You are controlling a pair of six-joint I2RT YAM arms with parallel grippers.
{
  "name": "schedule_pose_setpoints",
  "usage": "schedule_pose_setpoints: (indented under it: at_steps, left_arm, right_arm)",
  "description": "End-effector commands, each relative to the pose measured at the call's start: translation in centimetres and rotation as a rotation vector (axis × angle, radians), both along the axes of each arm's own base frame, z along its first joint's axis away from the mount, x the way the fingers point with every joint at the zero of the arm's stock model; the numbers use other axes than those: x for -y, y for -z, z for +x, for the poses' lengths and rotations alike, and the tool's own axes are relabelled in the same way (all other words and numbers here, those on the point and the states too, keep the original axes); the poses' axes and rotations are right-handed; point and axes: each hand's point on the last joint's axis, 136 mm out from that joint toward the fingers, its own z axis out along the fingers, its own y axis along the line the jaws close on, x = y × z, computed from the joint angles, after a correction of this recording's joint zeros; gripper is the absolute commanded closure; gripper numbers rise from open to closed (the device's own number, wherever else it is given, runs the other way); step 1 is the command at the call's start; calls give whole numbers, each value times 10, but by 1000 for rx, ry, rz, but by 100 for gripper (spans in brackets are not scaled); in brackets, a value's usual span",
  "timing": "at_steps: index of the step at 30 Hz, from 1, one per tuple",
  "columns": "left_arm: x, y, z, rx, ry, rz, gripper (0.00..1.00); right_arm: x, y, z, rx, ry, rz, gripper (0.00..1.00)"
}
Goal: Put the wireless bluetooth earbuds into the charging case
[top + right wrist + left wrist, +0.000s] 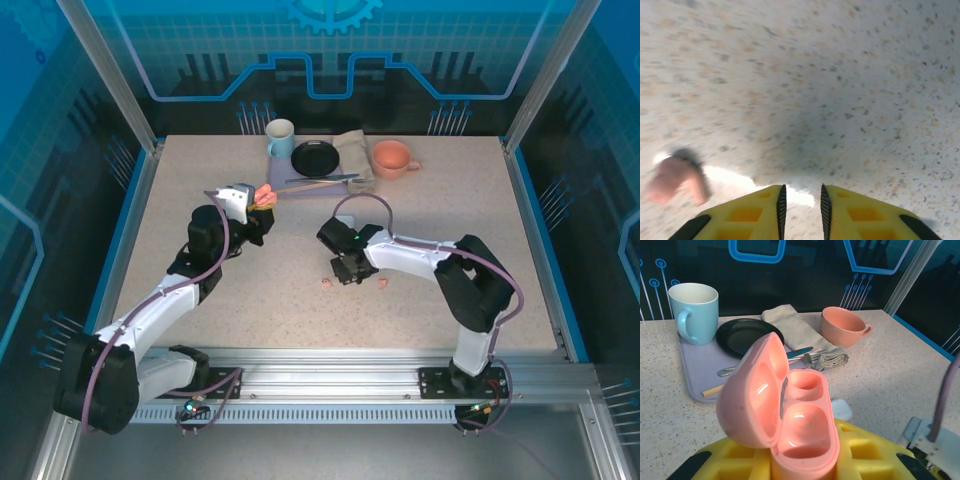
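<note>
I had left pincer [805, 465] grasping open case [790, 410] for loading; right pincer [801, 200], narrowly parted, empty, hung near pink earbud [675, 180] for pickup.

Tray [692, 372]: lavender, at the table's [900, 375] far edge.
Mug [694, 310]: light blue, upright on the tray's left end.
Plate [742, 335]: black, just beside the mug.
Napkin [800, 330]: beige, folded, right of the plate.
Cutlery [801, 352]: metal, lying against the napkin.
Cup [842, 326]: salmon-pink, upright, right of the napkin.
</note>
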Motion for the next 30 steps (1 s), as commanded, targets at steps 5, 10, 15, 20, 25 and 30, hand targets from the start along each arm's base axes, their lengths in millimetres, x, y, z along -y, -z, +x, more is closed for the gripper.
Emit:
schedule_pose_setpoints:
  at_steps: [5,10,15,20,25,30]
  left_arm:
    - [-2,-5,-1,12,1,-7,100]
    - [-2,-7,0,14,3,-9,100]
    - [-1,-9,2,18,4,-9,100]
    - [-1,-10,2,18,6,-11,100]
    - [-1,-9,2,17,7,-11,100]
    - [0,-8,3,15,9,-15,100]
  right_arm:
    - [-56,-34,-17,-16,-218,177,75]
    - [-67,-19,-21,-19,-300,87,51]
    - [-64,5,-21,-52,-323,28,52]
    - [-59,15,-18,-58,-314,5,53]
    - [-52,18,-10,-61,-283,4,54]
    - [-43,18,2,-64,-243,13,56]
